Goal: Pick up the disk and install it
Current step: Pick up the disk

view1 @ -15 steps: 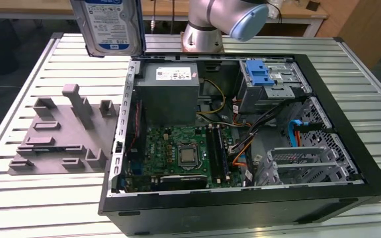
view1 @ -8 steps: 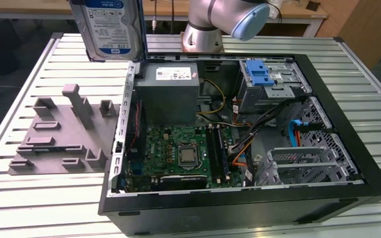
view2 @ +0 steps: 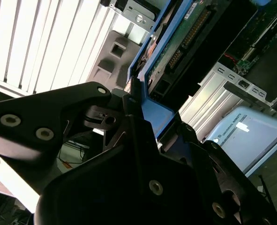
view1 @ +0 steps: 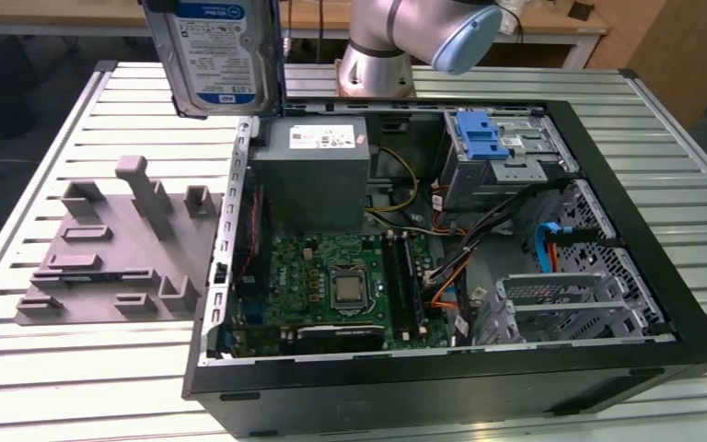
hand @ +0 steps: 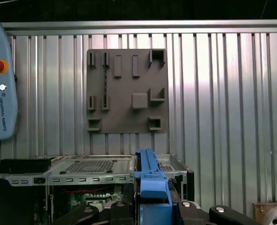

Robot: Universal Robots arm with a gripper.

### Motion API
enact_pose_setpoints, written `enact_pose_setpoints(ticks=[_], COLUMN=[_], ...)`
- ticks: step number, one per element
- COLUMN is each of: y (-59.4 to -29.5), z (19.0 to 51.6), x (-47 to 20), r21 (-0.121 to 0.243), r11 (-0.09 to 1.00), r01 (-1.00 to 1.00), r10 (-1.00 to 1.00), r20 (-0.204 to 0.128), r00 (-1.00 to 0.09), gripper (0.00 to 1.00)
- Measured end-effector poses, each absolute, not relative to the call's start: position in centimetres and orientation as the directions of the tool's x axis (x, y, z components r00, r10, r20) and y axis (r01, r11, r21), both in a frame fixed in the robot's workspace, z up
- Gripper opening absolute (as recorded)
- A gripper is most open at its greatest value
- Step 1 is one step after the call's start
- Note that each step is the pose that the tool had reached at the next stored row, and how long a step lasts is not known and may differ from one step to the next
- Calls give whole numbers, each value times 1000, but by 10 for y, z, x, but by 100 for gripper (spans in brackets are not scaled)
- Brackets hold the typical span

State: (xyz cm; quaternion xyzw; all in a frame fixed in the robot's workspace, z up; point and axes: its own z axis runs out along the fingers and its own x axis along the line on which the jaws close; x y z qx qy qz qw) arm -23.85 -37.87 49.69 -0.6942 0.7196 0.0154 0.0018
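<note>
Second wrist view sets the claw (view2: 156, 116) nearest. Its black fingers (view2: 128, 107) are clenched on the blue frame (view2: 152, 104) at one short end of the disk (view2: 190, 42), so the disk is grasped and rests on nothing. The disk runs straight out from the claw, its long axis in line with the fingers, with its circuit-board side and connector row turned to this camera.

In the exterior view the disk (view1: 216, 55) hangs in the air, standing on end and leaning a little, its label toward the camera. It is just outside the far corner of the case (view1: 452, 373) on the exterior view's left.

The case lies open on its side on the tabletop (view1: 59, 368). Just below the disk and inside the wall sits the grey box (view1: 317, 170), with the board (view1: 329, 276) nearer the camera. The drive cage (view1: 507, 157) with its blue tab (view1: 482, 138) is at the far corner on the exterior view's right. A second cage (view1: 574, 295) lies nearer the camera on that side.

Both cages therefore lie lower than the disk and well apart from it, across the case toward the exterior view's right. The pick-up looks done, and the disk is in no bay yet.

Outside the case, on the exterior view's left, a grey plate (view1: 108, 249) with raised blocks lies flat on the tabletop. No disk is on it.
</note>
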Motion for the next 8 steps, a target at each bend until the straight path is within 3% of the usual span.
enact_pose_setpoints(ticks=[8], y=[-379], z=[497], x=[-225], r21=[20], r11=[36], r01=[-999], r10=[-999], r20=[-24], r00=[-36], gripper=[36])
